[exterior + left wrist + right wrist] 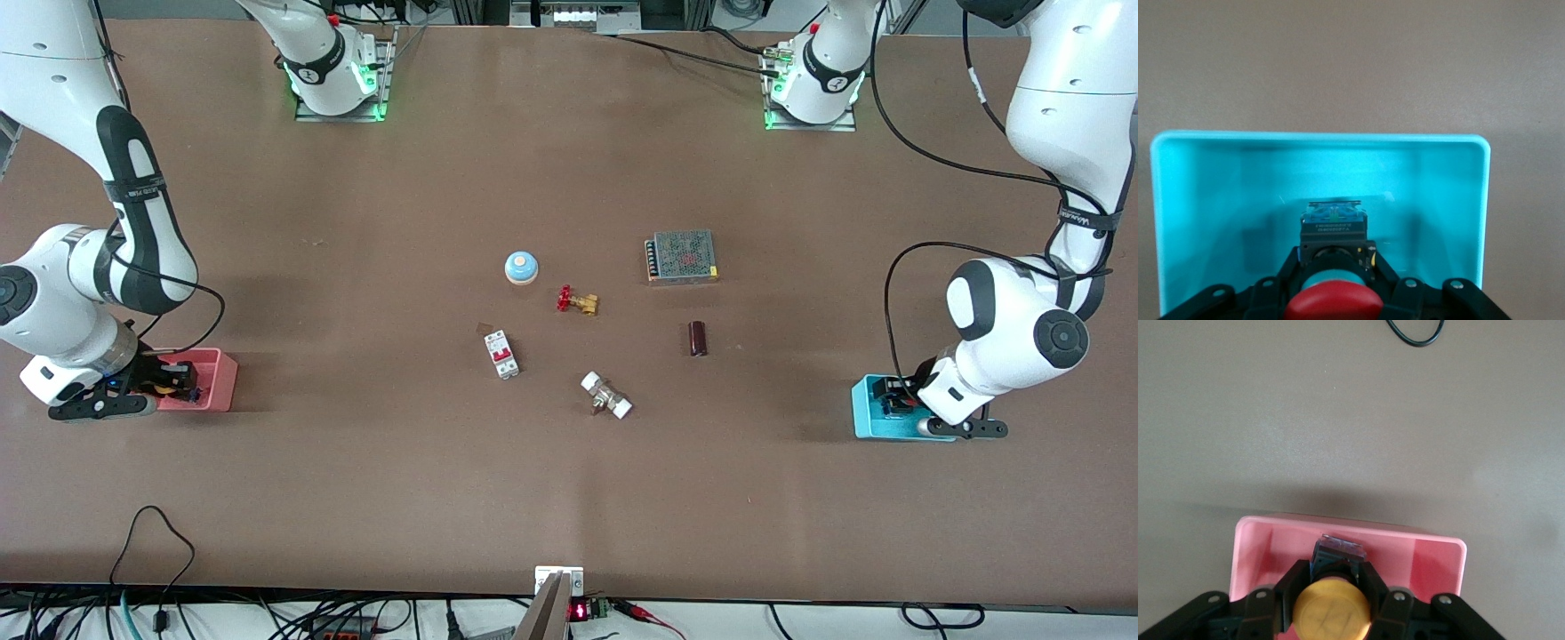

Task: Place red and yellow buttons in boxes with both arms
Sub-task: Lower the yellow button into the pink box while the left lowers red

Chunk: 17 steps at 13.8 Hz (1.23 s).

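At the left arm's end of the table stands the cyan box [867, 416] [1318, 138]. My left gripper [893, 400] [1336, 257] reaches down into it, opening around the dark body of the red button [1335, 303], whose blue base is low inside the box. At the right arm's end stands the pink box [216, 382] [1351, 527]. Inside it my right gripper [173, 380] [1333, 577] is shut on the yellow button [1331, 610], with a finger on each side of its dark body. Whether either button touches its box floor I cannot tell.
Mid-table lie a blue-domed button [521, 268], a brass valve with a red handle [578, 301], a grey mesh-topped unit [682, 256], a dark cylinder [698, 338], a white circuit breaker [501, 354] and a white-capped fitting [606, 396]. A black cable [1415, 337] lies near the pink box.
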### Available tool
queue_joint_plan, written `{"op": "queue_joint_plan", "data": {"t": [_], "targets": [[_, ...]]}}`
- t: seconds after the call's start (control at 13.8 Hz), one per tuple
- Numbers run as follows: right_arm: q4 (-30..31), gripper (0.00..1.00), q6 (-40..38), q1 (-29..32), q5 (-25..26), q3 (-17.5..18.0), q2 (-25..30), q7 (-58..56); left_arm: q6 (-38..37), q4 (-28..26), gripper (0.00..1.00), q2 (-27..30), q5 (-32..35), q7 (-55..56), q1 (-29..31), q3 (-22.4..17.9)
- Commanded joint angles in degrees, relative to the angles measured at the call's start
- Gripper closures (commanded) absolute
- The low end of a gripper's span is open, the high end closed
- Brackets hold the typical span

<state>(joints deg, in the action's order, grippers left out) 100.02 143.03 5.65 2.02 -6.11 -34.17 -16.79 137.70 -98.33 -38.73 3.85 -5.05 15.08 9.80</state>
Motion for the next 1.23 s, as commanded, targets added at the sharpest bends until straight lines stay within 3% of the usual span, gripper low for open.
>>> {"op": "queue_joint_plan", "data": {"t": [0.0, 0.58, 1.16], "targets": [[0.4, 0.61, 0.1, 0.1, -1.1, 0.4, 0.5, -0.6, -0.1, 1.6, 0.00, -0.6, -0.1, -1.2, 0.7, 0.2], [0.6, 0.61, -5.7, 0.1, -1.4, 0.7, 1.4, -0.8, -1.1, 1.2, 0.00, 3.1, 0.0, -0.8, 0.2, 0.2], [0.6, 0.60, -5.4, 0.1, -1.4, 0.7, 0.9, -1.1, -12.6, 0.3, 0.00, 17.8, 0.1, -0.3, -2.7, 0.2]]}}
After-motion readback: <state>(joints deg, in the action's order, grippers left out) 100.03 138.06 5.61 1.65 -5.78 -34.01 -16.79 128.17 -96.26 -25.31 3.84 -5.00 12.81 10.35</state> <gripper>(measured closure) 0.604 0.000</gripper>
